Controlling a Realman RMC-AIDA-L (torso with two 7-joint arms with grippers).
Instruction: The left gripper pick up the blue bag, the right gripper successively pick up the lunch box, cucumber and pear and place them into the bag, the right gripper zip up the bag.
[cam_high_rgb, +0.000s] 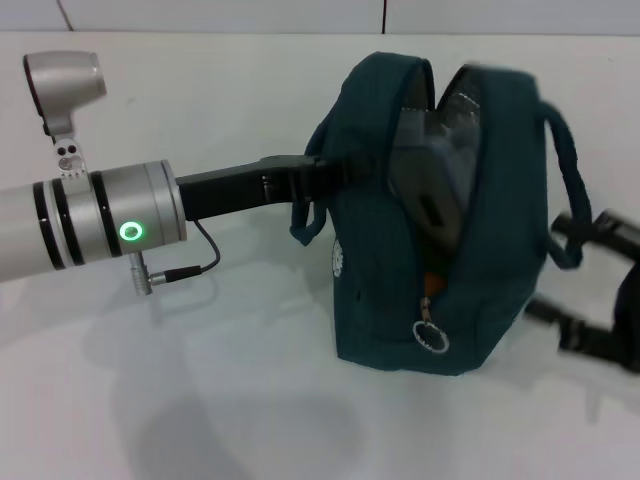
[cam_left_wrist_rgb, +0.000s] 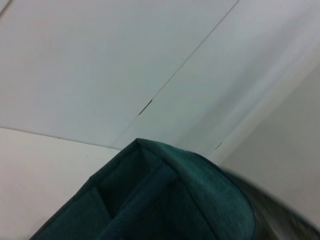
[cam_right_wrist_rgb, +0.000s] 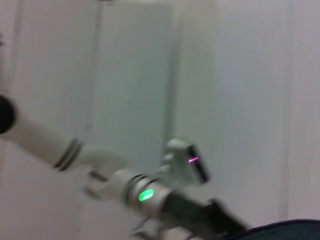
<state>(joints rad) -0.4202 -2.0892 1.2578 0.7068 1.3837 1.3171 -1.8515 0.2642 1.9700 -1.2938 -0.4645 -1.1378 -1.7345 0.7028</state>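
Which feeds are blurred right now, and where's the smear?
Head view: the right gripper is smeared, while the left gripper and most of the blue bag stay sharp. Right wrist view: blurred throughout. Left wrist view: mostly sharp, bag's far edge smeared.

Bright even light, soft table (cam_high_rgb: 250, 400) shadows, right wrist view motion-blurred

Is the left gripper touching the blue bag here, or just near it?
Touching. In the head view the left gripper runs straight into the blue bag at its upper side, no gap between them. Its fingertips are hidden by the fabric.
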